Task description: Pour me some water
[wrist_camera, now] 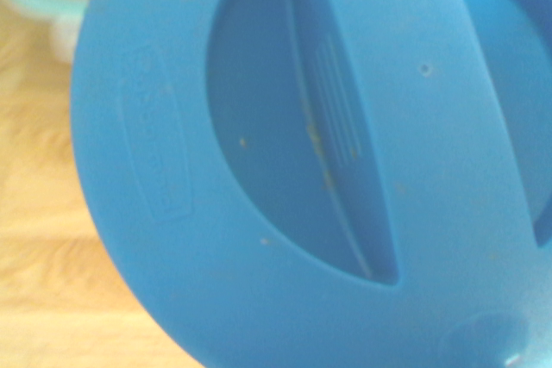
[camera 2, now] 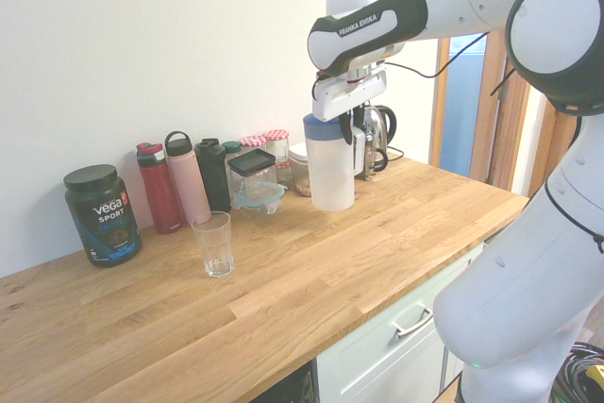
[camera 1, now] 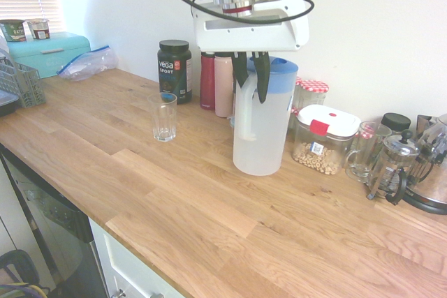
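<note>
I see the gripper (camera 1: 251, 78) right over the jug (camera 1: 262, 127), fingers (camera 1: 262, 75) pointing down along the top of the handle (camera 1: 244, 113) on the side facing the first exterior camera. They look closed around the handle's upper part, but with a narrow gap between them I can't tell how firmly. Jug is held upright just above the counter (camera 1: 174, 193), blue lid (wrist_camera: 285, 170) on; the lid fills my wrist view, slightly blurred.

In the first exterior view the glass (camera 1: 165, 117) sits at 9 o'clock from the jug, well apart, upright and empty. At 11 o'clock from the jug, a black tub (camera 1: 174, 70), then a red bottle (camera 1: 207, 80) and a pink bottle (camera 1: 223, 85) against the wall. At 3 o'clock, just beside the jug, a clear box (camera 1: 323, 141) with a white lid; further along, a French press (camera 1: 392, 165).
</note>
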Action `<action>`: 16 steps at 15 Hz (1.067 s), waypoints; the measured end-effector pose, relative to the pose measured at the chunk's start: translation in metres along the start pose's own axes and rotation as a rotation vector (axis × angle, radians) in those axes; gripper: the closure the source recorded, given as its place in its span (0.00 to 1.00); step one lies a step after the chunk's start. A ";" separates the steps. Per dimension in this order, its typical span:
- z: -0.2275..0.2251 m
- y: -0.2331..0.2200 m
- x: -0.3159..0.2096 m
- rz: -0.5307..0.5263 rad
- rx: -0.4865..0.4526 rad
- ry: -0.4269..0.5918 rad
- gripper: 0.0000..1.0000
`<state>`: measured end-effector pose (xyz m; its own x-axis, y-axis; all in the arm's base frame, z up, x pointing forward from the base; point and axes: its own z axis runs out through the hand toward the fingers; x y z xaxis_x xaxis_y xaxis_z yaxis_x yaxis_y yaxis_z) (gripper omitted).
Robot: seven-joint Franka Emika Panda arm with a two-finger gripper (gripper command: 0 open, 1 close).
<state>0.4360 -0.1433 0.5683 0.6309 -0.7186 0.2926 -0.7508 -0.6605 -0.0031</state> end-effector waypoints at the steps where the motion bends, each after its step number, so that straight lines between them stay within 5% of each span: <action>1: 0.007 0.005 -0.002 0.012 -0.004 -0.005 1.00; 12: 0.048 0.037 -0.012 0.087 -0.041 -0.027 1.00; 13: 0.051 0.038 -0.013 0.090 -0.044 -0.026 0.00; 16: 0.052 0.039 -0.013 0.108 -0.047 -0.020 0.00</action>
<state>0.4090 -0.1709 0.5151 0.5491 -0.7896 0.2738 -0.8228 -0.5682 0.0116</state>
